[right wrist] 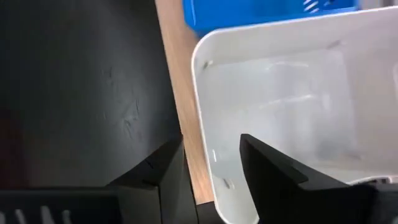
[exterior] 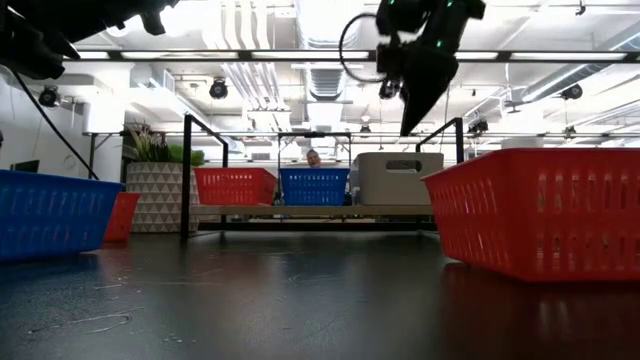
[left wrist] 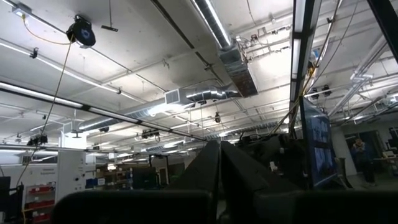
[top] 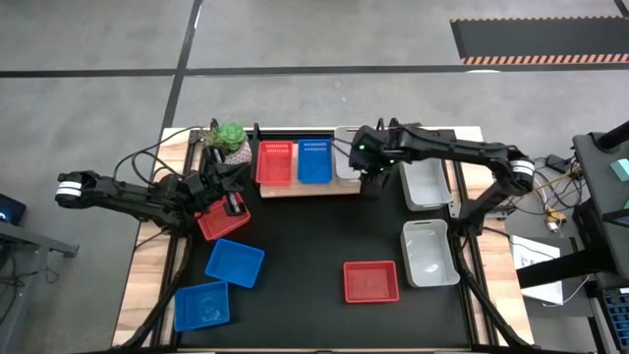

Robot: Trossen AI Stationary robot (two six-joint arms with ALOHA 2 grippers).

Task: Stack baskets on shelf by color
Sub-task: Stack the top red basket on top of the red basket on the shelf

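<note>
On the light-wood shelf stand a red basket, a blue basket and a whitish-grey basket, side by side on their bottoms. My right gripper hangs open above the grey basket's near right corner, slanting down and clear of it; the low view shows the right gripper well above the grey basket. My left gripper is shut and tipped up toward the ceiling at the table's left, above a loose red basket.
Loose baskets lie on the black tabletop: two blue ones at the near left, a red one near the middle, two whitish-grey ones at the right. A potted plant stands left of the shelf.
</note>
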